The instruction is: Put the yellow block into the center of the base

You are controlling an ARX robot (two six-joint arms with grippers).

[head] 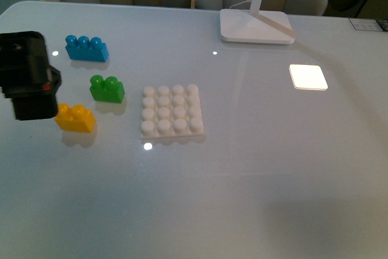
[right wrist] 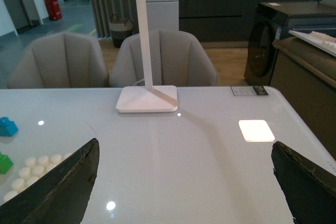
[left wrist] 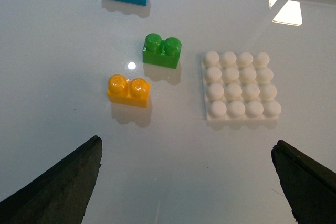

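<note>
Yellow block (head: 75,117) lay studs-up on the white table (head: 273,168), left of the base (head: 171,111) and apart from it, on the robot's side of the green brick (head: 107,88); the blue brick (head: 86,48) sat farther back; the left gripper (left wrist: 186,149) hung above the table near the block, jaws spread wide and empty; the right gripper (right wrist: 185,150) was likewise spread apart, holding nothing, facing the lamp foot (right wrist: 147,99).
</note>
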